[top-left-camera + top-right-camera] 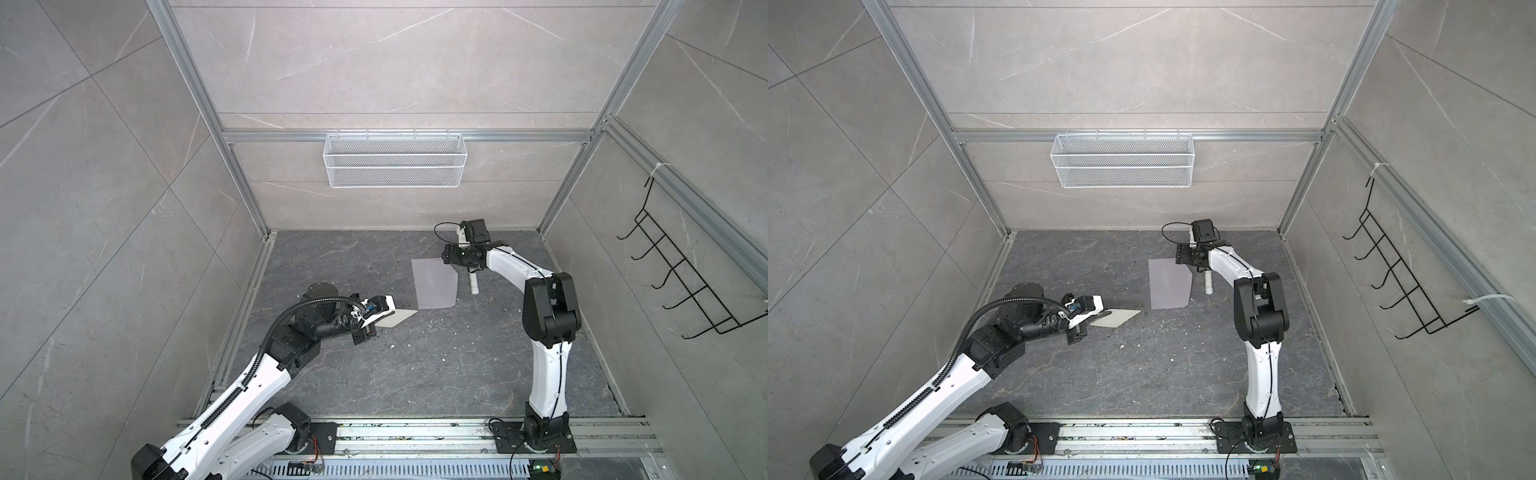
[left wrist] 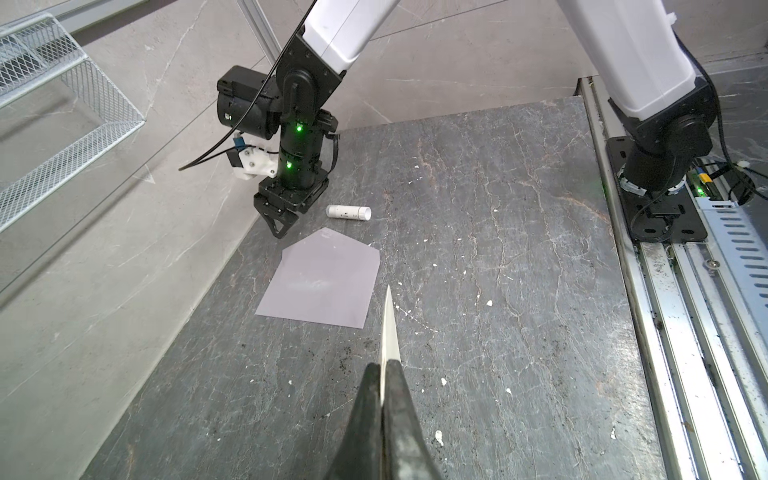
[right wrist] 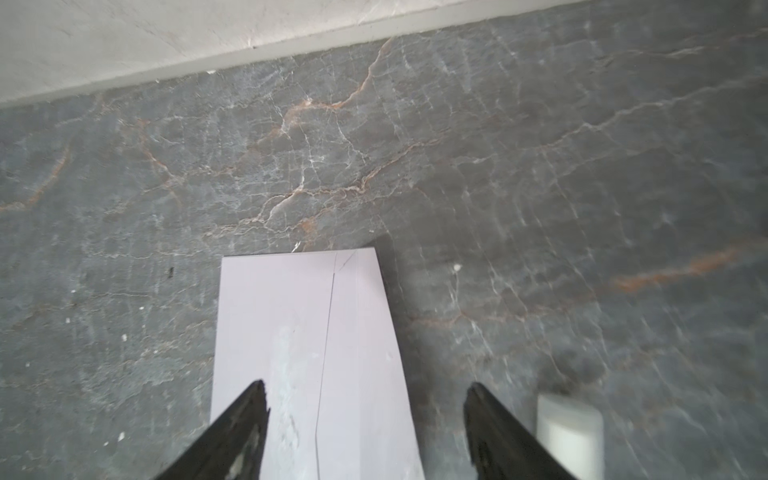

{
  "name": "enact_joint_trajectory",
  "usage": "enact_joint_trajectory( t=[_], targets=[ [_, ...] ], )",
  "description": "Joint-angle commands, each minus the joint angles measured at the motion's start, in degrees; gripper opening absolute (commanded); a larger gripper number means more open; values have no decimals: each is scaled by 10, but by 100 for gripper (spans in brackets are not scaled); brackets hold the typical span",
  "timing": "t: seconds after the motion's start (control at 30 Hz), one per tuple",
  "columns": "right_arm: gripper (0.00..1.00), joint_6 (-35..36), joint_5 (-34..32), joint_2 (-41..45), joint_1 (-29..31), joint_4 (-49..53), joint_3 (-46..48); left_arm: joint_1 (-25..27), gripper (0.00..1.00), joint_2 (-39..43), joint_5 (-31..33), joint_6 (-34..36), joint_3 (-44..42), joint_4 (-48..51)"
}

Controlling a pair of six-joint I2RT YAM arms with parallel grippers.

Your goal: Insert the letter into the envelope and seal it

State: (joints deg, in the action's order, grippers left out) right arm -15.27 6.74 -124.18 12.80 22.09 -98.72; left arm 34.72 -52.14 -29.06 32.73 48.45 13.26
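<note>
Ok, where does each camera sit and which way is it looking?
Top views: high above the arm bases, looking down at the table; both arms show.
Left wrist: behind the left gripper, shut on the letter, facing the envelope and right gripper.
Right wrist: above the open right gripper, looking down on the envelope.
All views share the envelope.

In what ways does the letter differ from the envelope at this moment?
The letter is pinched in the shut left gripper; the envelope lies flat on the table, under the open right gripper. The letter looks cream, the envelope lavender-grey. The letter shows smaller than the envelope. Both are paper.
</note>
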Motion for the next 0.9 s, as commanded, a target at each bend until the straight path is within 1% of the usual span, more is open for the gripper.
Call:
enact_joint_trajectory(
  t=[0.0,0.07,0.23,0.43,0.53,0.67,0.87],
  targets=[
    [72,14,35,-39,1,80,-49,-3,0,11,-10,-12,-1,-25],
    [70,18,40,-51,1,95,-65,-3,0,12,-10,-12,-1,-26],
    [64,24,32,-63,1,104,-71,-3,0,12,-11,-14,0,-26],
    [54,35,26,-81,0,122,-84,-3,0,13,-11,-15,0,-27],
    [44,39,28,-82,0,124,-84,-3,0,12,-12,-16,0,-27],
    [35,41,37,-88,0,128,-87,-3,0,12,-11,-17,0,-29],
    [13,49,59,-86,0,133,-85,-3,0,12,-5,-18,0,-29]
  ],
)
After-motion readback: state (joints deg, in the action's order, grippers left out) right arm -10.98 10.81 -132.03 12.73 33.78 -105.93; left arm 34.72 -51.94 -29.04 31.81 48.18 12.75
